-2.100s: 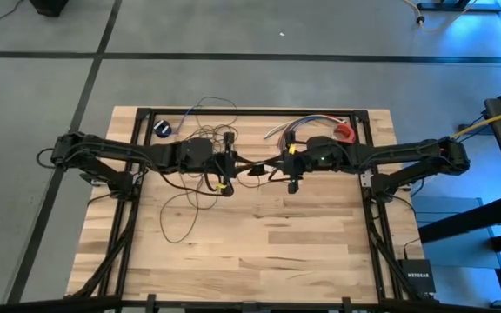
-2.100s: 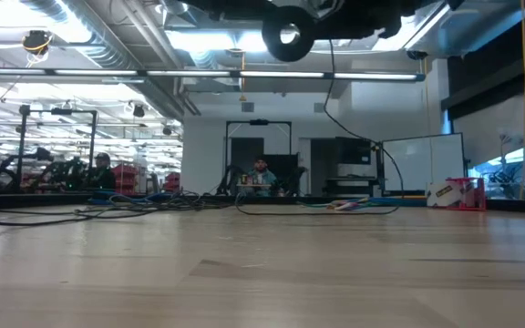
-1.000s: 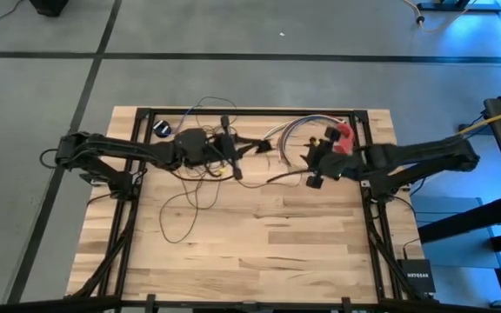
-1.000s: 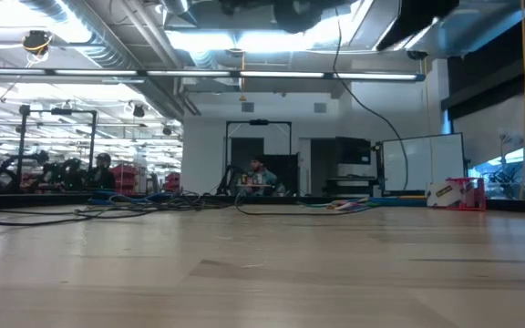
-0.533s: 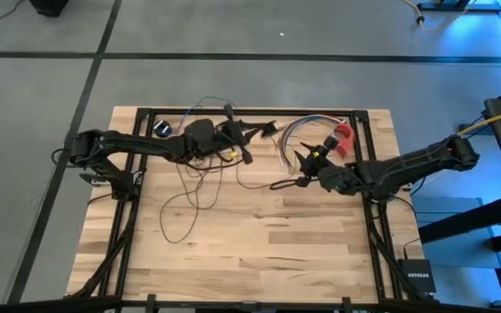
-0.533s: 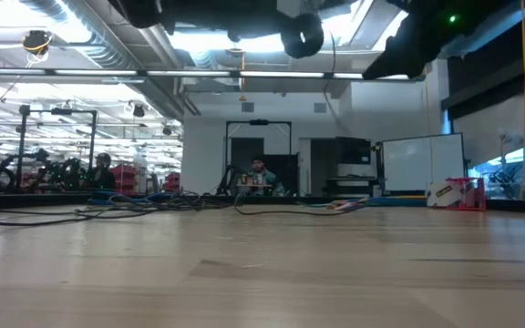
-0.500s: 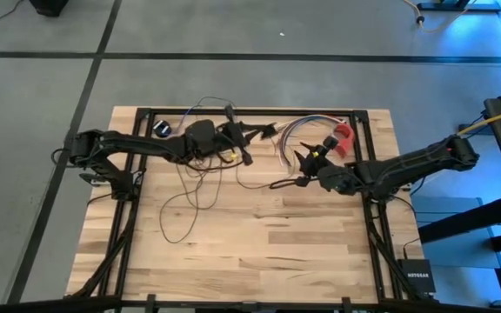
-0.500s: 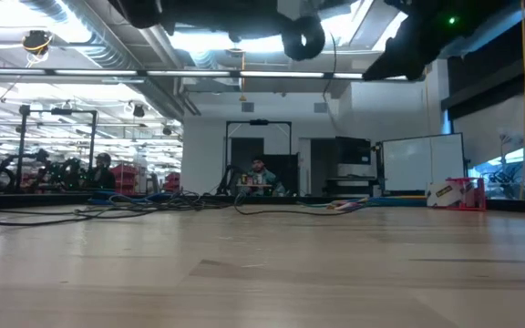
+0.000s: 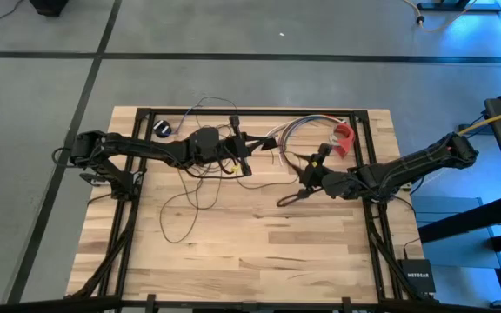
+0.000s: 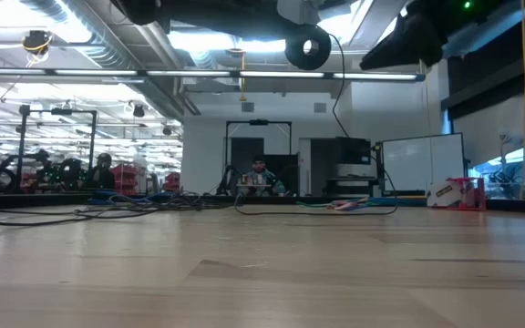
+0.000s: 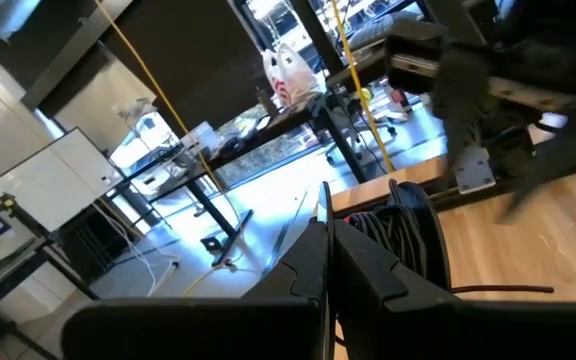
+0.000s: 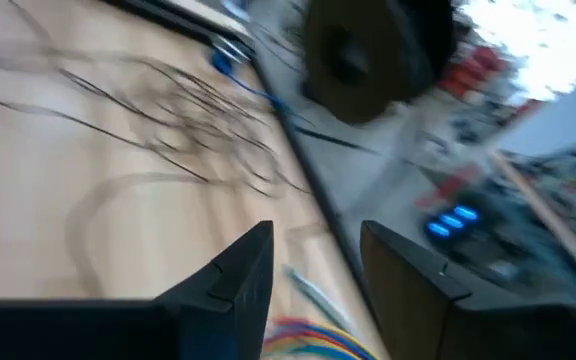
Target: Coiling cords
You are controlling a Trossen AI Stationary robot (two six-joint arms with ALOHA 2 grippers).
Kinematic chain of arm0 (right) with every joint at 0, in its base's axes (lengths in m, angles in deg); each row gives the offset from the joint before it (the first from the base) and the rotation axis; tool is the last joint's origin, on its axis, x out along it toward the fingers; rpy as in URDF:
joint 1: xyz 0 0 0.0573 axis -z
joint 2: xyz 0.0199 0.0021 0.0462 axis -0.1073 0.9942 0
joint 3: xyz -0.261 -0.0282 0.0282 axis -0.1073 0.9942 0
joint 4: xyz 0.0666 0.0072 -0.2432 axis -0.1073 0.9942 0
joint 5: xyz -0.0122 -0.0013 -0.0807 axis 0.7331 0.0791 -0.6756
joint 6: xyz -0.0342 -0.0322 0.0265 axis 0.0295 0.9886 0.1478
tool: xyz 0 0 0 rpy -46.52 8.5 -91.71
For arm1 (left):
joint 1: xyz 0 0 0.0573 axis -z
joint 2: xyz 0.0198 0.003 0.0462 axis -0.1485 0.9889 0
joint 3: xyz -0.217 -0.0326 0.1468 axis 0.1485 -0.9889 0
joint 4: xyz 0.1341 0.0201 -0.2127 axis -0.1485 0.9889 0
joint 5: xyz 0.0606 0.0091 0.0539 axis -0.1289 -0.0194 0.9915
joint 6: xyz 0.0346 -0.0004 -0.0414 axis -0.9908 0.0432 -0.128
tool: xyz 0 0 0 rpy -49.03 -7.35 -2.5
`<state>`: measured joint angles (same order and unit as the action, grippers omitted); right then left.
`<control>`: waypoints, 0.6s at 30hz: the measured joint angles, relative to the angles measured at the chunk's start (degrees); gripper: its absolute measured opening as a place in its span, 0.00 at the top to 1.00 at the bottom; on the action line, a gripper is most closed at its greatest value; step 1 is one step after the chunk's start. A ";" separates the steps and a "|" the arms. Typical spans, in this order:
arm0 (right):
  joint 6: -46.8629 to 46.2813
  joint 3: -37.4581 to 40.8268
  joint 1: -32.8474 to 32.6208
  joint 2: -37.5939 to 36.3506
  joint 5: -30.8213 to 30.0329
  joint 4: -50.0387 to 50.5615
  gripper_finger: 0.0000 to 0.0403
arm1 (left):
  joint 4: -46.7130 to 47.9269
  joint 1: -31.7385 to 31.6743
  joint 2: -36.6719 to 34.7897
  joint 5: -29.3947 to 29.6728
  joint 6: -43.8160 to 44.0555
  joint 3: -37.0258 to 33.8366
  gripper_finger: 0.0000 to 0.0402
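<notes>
Cords (image 9: 188, 187) are sprawled beneath the clenched left gripper (image 9: 236, 143), nearer than the spread, empty right gripper (image 9: 307, 178).

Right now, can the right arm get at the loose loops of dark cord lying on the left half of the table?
Probably not easily. The right gripper sits open near the table's middle, while the cord loops lie further left, below the left gripper, which is shut.

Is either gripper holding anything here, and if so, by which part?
The left gripper is shut, with the thin dark cord running up to it, but whether it pinches the cord cannot be told. The right gripper is open with nothing between its fingers.
</notes>
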<state>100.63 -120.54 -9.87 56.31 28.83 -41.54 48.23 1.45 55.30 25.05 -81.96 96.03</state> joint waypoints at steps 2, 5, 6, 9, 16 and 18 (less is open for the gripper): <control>-0.51 -0.06 -0.02 0.48 3.79 -0.26 0.62 | -0.04 0.34 0.00 0.02 0.06 0.00 0.99; 2.22 -0.20 0.04 0.93 8.35 0.34 0.62 | 0.04 0.66 0.00 0.04 -0.01 0.00 0.99; 3.40 -0.53 0.03 0.93 6.89 -0.36 0.62 | 0.19 0.76 0.00 0.02 0.04 0.00 0.99; 9.52 -3.76 -0.12 0.34 0.03 -2.55 0.62 | 1.35 1.14 0.00 0.02 0.00 0.00 0.99; 23.97 -11.69 2.46 -4.62 4.19 -0.18 0.62 | 5.64 2.55 -0.88 0.04 -1.72 0.00 0.99; 23.15 -12.62 4.47 -6.00 9.90 3.09 0.62 | 7.50 3.12 -1.56 0.04 -2.10 0.00 0.99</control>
<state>123.78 -133.15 -5.41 50.31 38.74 -38.45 55.73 4.57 53.75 25.10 -84.07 96.03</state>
